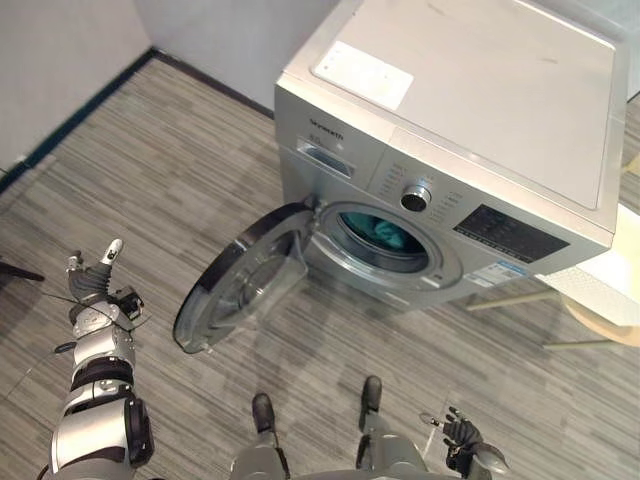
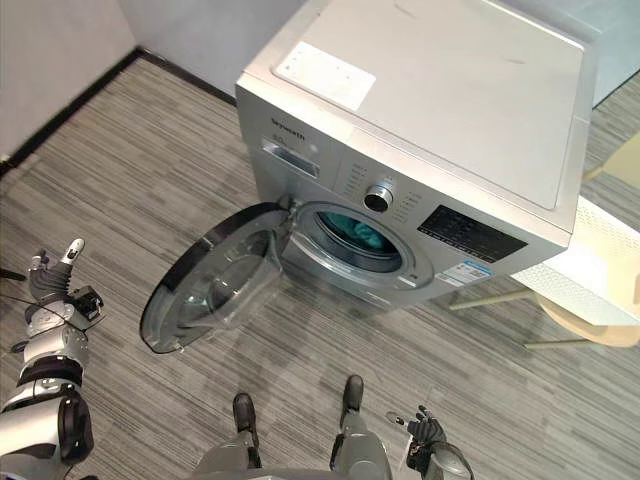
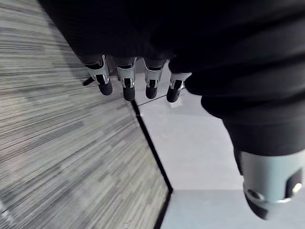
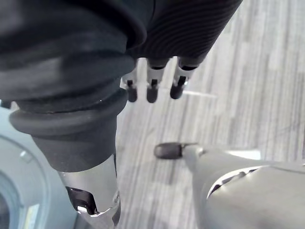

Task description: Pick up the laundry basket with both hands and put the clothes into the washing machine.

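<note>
Bright even light, faint shadow under washing machine door (image 1: 245,290)

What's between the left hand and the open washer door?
Nothing but bare grey striped floor separates the left hand from the round dark-rimmed glass door, in the left eye view.

left robot hand (image 1: 92,288), right robot hand (image 1: 462,434), relaxed

Grey striped plank floor (image 1: 150,180) runs across the frame, edged by a dark skirting (image 1: 70,120) at upper left. The silver washing machine (image 1: 470,120) stands on it at upper centre-right, its round door (image 1: 245,285) swung open over the boards. A pale wooden chair (image 1: 600,325) sits at the right edge.
</note>
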`<state>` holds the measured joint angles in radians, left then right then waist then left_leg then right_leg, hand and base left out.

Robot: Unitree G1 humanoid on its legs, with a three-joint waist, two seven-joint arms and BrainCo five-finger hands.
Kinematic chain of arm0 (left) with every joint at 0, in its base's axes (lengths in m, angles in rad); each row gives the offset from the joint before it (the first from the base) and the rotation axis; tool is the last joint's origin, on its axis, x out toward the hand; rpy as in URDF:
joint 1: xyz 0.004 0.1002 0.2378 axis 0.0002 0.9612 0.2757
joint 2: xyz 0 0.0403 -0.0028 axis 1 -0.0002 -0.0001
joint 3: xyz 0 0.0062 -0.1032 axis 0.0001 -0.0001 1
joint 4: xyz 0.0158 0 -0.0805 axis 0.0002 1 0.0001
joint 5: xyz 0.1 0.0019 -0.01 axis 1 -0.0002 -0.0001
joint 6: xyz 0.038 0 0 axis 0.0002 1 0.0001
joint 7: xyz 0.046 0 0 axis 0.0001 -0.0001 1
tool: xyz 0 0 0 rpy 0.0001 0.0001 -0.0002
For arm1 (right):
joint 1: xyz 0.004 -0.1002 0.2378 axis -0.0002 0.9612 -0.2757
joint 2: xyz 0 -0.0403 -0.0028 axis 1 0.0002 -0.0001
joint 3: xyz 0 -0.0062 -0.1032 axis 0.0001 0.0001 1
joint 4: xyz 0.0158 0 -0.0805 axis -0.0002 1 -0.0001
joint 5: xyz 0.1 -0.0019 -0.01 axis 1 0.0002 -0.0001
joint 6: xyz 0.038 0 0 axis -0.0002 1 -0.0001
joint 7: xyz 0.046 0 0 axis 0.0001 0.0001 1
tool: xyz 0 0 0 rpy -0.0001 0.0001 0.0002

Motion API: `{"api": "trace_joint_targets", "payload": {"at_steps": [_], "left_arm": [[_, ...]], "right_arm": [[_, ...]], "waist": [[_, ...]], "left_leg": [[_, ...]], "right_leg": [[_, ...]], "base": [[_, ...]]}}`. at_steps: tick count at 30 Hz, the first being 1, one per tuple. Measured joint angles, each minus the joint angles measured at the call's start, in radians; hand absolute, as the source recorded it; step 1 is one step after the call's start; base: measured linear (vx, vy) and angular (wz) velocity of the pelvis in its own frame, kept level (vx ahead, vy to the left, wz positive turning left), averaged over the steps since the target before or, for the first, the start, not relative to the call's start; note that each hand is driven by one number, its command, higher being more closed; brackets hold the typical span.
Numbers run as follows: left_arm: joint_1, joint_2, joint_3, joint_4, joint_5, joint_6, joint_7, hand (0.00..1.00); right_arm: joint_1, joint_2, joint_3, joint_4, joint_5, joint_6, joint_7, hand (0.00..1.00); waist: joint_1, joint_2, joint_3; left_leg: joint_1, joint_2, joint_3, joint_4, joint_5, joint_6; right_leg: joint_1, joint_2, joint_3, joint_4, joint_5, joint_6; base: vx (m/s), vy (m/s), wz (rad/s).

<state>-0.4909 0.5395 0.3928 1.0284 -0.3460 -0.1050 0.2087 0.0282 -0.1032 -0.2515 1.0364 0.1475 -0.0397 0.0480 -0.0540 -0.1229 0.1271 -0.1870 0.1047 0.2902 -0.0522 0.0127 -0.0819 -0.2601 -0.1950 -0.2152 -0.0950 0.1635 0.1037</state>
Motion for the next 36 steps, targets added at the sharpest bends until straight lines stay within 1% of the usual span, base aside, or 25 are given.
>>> {"api": "trace_joint_targets", "payload": {"at_steps": [3,4,6,7,8,9,10,11,13,14,15,16,17,18,19,21,22,23,25,26,27,29,33,34,36], "left_arm": [[0.011,-0.072,-0.039,0.033,-0.008,0.021,-0.018,0.0],[0.037,-0.131,-0.086,0.028,0.029,0.017,-0.015,0.0],[0.081,-0.167,-0.154,-0.008,0.075,0.015,-0.015,0.0],[0.121,-0.212,-0.239,-0.04,0.128,0.013,-0.014,0.0],[0.141,-0.237,-0.306,-0.051,0.145,0.012,-0.013,0.0],[0.15,-0.249,-0.358,-0.052,0.165,0.015,-0.014,0.0],[0.159,-0.288,-0.535,-0.052,0.22,0.032,-0.018,0.0],[0.159,-0.307,-0.603,-0.052,0.233,0.041,-0.019,0.0],[0.158,-0.384,-0.735,-0.054,0.252,0.051,-0.032,0.0],[0.159,-0.388,-0.845,-0.078,0.285,0.052,-0.043,0.0],[0.159,-0.388,-0.909,-0.097,0.295,0.052,-0.054,0.0],[0.159,-0.391,-1.036,-0.152,0.3,0.05,-0.076,0.0],[0.156,-0.4,-1.09,-0.188,0.3,0.047,-0.085,0.0],[0.146,-0.435,-1.171,-0.241,0.3,0.029,-0.117,0.0],[0.121,-0.489,-1.215,-0.264,0.299,0.014,-0.142,0.0],[0.073,-0.566,-1.247,-0.288,0.281,-0.005,-0.179,0.0],[0.04,-0.599,-1.25,-0.294,0.27,-0.023,-0.191,0.0],[0.025,-0.614,-1.249,-0.294,0.256,-0.031,-0.193,0.0],[-0.021,-0.64,-1.246,-0.294,0.21,-0.038,-0.206,0.0],[-0.022,-0.64,-1.243,-0.294,0.196,-0.038,-0.207,0.0],[-0.015,-0.636,-1.225,-0.293,0.183,-0.038,-0.207,0.0],[0.017,-0.606,-1.185,-0.285,0.18,-0.036,-0.208,0.0],[0.099,-0.55,-1.098,-0.275,0.182,-0.031,-0.208,0.0],[0.131,-0.531,-1.06,-0.265,0.185,-0.028,-0.209,0.0],[0.174,-0.503,-0.995,-0.24,0.193,-0.022,-0.209,0.0]], "right_arm": [[0.0,0.001,0.038,-0.001,0.002,0.0,0.001,0.0],[0.0,0.006,0.059,-0.002,0.008,0.0,0.002,0.0],[-0.001,0.008,0.068,-0.003,0.008,-0.001,0.002,0.0],[-0.006,0.009,0.074,-0.003,0.01,-0.001,0.001,0.0],[-0.012,0.016,0.076,-0.003,0.01,0.0,0.001,0.0],[-0.017,0.021,0.08,-0.003,0.01,0.0,0.0,0.0],[-0.026,0.035,0.095,-0.014,0.011,-0.001,0.0,0.0],[-0.025,0.042,0.099,-0.029,0.011,-0.002,-0.001,0.0],[-0.023,0.062,0.114,-0.077,0.042,-0.009,-0.003,0.0],[-0.022,0.071,0.12,-0.091,0.052,-0.015,-0.003,0.0],[-0.021,0.072,0.126,-0.095,0.058,-0.019,-0.004,0.0],[-0.019,0.073,0.128,-0.102,0.074,-0.024,-0.005,0.0],[-0.018,0.072,0.127,-0.105,0.082,-0.026,-0.006,0.0],[-0.014,0.068,0.127,-0.115,0.089,-0.027,-0.013,0.0],[-0.009,0.06,0.126,-0.12,0.091,-0.03,-0.022,0.0],[0.012,0.045,0.1,-0.118,0.091,-0.029,-0.026,0.0],[0.036,0.03,0.076,-0.117,0.089,-0.027,-0.029,0.0],[0.048,0.023,0.061,-0.117,0.087,-0.024,-0.031,0.0],[0.095,0.001,0.004,-0.103,0.087,-0.018,-0.047,0.0],[0.101,-0.003,-0.011,-0.091,0.087,-0.016,-0.048,0.0],[0.103,-0.003,-0.035,-0.065,0.086,-0.011,-0.048,0.0],[0.106,0.01,-0.072,-0.035,0.085,0.0,-0.047,0.0],[0.123,0.038,-0.115,-0.013,0.085,0.006,-0.044,0.0],[0.123,0.041,-0.115,-0.002,0.086,0.007,-0.043,0.0],[0.124,0.044,-0.117,0.0,0.086,0.007,-0.042,0.0]], "waist": [[-0.015,-0.005,0.006],[-0.019,-0.005,0.007],[-0.017,0.005,0.013],[-0.013,0.02,0.022],[-0.013,0.025,0.023],[-0.012,0.025,0.023],[-0.015,0.025,0.023],[-0.017,0.025,0.023],[-0.023,0.025,0.023],[-0.033,0.025,0.023],[-0.039,0.025,0.023],[-0.048,0.025,0.022],[-0.051,0.026,0.022],[-0.067,0.029,0.02],[-0.095,0.037,0.017],[-0.127,0.057,0.006],[-0.146,0.082,0.0],[-0.154,0.094,-0.004],[-0.163,0.14,-0.013],[-0.165,0.148,-0.018],[-0.175,0.157,-0.021],[-0.18,0.16,-0.02],[-0.174,0.163,-0.022],[-0.172,0.166,-0.024],[-0.152,0.173,-0.03]], "left_leg": [[-0.001,0.0,0.02,0.0,-0.001,-0.001],[0.003,0.0,0.031,0.0,-0.001,-0.001],[0.013,0.0,0.046,0.001,-0.003,-0.003],[0.018,-0.002,0.049,0.004,-0.003,-0.004],[0.019,-0.004,0.052,0.009,-0.003,-0.004],[0.019,-0.006,0.056,0.014,-0.004,-0.004],[0.021,-0.011,0.063,0.021,-0.006,-0.007],[0.022,-0.013,0.066,0.021,-0.006,-0.006],[0.023,-0.021,0.077,0.02,-0.012,-0.005],[0.031,-0.022,0.088,0.02,-0.013,-0.005],[0.041,-0.022,0.1,0.02,-0.016,-0.006],[0.066,-0.02,0.13,0.02,-0.025,-0.009],[0.08,-0.02,0.149,0.021,-0.032,-0.005],[0.101,-0.019,0.184,0.024,-0.041,-0.003],[0.115,-0.019,0.209,0.03,-0.05,-0.009],[0.134,-0.013,0.253,0.033,-0.059,-0.015],[0.149,-0.005,0.273,0.033,-0.064,-0.017],[0.155,-0.001,0.284,0.032,-0.064,-0.018],[0.168,0.019,0.301,0.032,-0.071,-0.027],[0.168,0.023,0.302,0.032,-0.071,-0.027],[0.171,0.032,0.301,0.031,-0.066,-0.034],[0.191,0.044,0.297,0.024,-0.061,-0.042],[0.199,0.052,0.258,0.024,-0.06,-0.043],[0.199,0.052,0.243,0.024,-0.06,-0.043],[0.197,0.05,0.229,0.023,-0.059,-0.043]], "right_leg": [[-0.013,-0.001,0.02,0.004,0.001,0.0],[-0.016,0.0,0.028,0.007,0.001,0.0],[-0.016,-0.001,0.035,0.013,0.001,0.0],[-0.016,-0.004,0.037,0.026,0.0,0.0],[-0.016,-0.009,0.038,0.032,0.0,0.0],[-0.016,-0.012,0.039,0.035,0.0,0.0],[-0.017,-0.018,0.044,0.043,0.0,0.0],[-0.017,-0.02,0.047,0.044,0.0,0.0],[-0.024,-0.026,0.057,0.048,0.0,0.001],[-0.024,-0.026,0.069,0.054,-0.002,0.005],[-0.024,-0.023,0.082,0.059,-0.004,0.007],[-0.021,-0.016,0.111,0.063,-0.004,0.008],[-0.021,-0.015,0.127,0.065,-0.004,0.008],[-0.021,-0.012,0.164,0.065,-0.004,0.008],[-0.023,-0.008,0.193,0.064,-0.006,0.013],[-0.025,0.006,0.233,0.057,-0.008,0.03],[-0.024,0.019,0.252,0.056,-0.008,0.032],[-0.024,0.024,0.258,0.056,-0.009,0.033],[-0.022,0.05,0.275,0.054,-0.009,0.033],[-0.022,0.054,0.274,0.052,-0.009,0.033],[-0.014,0.061,0.268,0.045,-0.009,0.033],[0.015,0.072,0.253,0.034,-0.009,0.032],[0.074,0.067,0.203,0.0,-0.008,0.031],[0.083,0.065,0.187,-0.003,-0.009,0.03],[0.084,0.06,0.171,-0.003,-0.009,0.03]], "base": [[0.03,0.002,-0.16],[0.03,-0.005,-0.15],[0.02,-0.005,-0.15],[0.0,0.002,-0.06],[0.0,0.0,0.0],[-0.04,0.021,0.0],[-0.05,0.025,-0.02],[-0.06,0.028,-0.04],[-0.07,0.028,-0.1],[-0.09,0.022,-0.19],[-0.09,0.006,-0.46],[-0.06,-0.003,-0.58],[-0.07,0.0,-0.88],[-0.07,-0.011,-0.88],[-0.06,-0.019,-0.88],[-0.04,-0.059,-0.72],[-0.01,-0.077,-0.6],[0.01,-0.089,-0.57],[0.01,-0.111,-0.35],[0.01,-0.131,-0.05],[0.01,-0.129,0.05],[0.0,-0.085,0.11],[-0.03,-0.057,0.34],[0.01,-0.031,0.32],[0.02,-0.027,0.24]]}}
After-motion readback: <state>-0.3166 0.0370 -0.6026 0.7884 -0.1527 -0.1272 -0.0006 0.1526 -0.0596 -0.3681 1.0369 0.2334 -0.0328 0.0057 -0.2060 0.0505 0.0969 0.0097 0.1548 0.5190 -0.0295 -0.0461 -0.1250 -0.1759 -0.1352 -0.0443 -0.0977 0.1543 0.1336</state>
